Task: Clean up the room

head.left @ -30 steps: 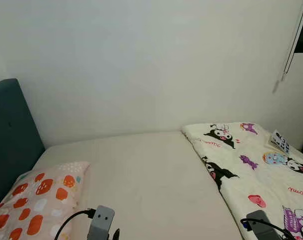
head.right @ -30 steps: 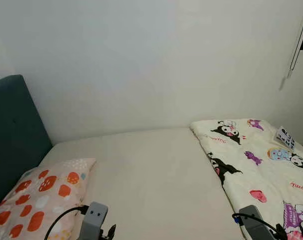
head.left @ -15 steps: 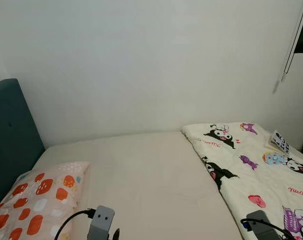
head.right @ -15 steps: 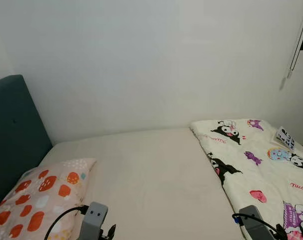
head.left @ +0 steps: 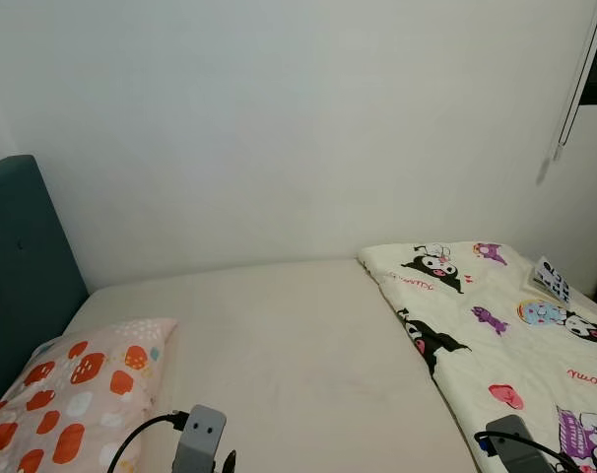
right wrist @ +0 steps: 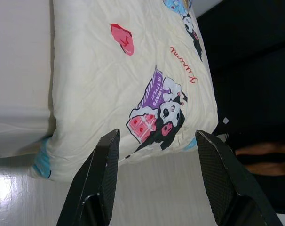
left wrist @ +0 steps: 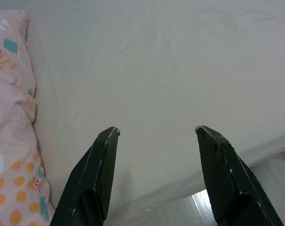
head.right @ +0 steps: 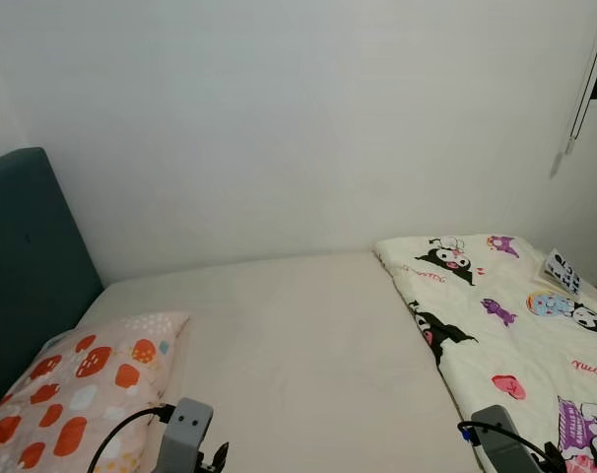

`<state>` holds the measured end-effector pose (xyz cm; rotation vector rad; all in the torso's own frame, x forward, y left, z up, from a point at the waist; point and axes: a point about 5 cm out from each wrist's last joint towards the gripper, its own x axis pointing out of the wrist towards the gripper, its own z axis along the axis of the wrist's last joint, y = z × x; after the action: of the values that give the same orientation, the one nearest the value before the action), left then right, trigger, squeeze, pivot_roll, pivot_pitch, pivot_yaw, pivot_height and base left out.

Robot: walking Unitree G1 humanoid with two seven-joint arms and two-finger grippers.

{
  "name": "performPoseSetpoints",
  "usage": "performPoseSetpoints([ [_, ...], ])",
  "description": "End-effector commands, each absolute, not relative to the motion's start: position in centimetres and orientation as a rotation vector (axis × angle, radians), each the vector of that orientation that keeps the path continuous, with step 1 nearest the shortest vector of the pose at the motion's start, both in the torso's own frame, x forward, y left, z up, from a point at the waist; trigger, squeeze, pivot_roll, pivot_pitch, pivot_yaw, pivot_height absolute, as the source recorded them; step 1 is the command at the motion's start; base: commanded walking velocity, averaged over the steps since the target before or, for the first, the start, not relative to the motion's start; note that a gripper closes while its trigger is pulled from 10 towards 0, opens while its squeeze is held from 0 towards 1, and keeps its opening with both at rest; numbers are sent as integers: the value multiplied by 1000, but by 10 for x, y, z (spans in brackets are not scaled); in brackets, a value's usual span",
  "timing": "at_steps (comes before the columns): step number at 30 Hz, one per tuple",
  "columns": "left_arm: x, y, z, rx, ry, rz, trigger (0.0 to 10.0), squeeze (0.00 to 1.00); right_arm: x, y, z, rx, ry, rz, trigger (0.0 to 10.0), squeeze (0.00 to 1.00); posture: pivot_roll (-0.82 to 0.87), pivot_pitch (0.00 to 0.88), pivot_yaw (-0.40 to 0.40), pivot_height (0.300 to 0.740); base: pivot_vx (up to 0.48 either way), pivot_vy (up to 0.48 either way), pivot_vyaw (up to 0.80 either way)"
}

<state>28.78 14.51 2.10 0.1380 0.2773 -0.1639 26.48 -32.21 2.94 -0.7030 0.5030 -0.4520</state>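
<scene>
A bed with a cream sheet [head.left: 289,345] stands before me against a white wall. A pink pillow [head.left: 67,394] with orange and red spots lies at its left end by the teal headboard [head.left: 23,266]. A folded cream quilt [head.left: 496,325] with cartoon prints covers the right end. My left gripper [left wrist: 156,132] is open above the sheet's near edge, beside the pillow [left wrist: 11,141]. My right gripper [right wrist: 156,134] is open above the quilt's [right wrist: 119,80] near corner. Both wrists [head.left: 200,439] sit at the picture's lower edge.
A small printed card or box [head.left: 552,279] lies on the quilt's far right side. A blind cord [head.left: 574,89] hangs by the dark window at the upper right. Pale wood floor [right wrist: 133,197] runs along the bed's near side.
</scene>
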Motion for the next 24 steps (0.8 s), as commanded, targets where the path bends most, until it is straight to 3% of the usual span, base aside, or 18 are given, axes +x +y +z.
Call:
performPoseSetpoints([
  [1, 284, 147, 16, 121, 295, -151, 10000, 0, 257, -325, 24, -694, 531, -456, 10000, 0, -49, 88, 19, 740, 0, 0, 0],
  [24, 284, 146, 16, 119, 296, -153, 10000, 0, 255, -326, 23, -695, 529, -457, 10000, 0, -54, 98, 24, 740, 0, 0, 0],
])
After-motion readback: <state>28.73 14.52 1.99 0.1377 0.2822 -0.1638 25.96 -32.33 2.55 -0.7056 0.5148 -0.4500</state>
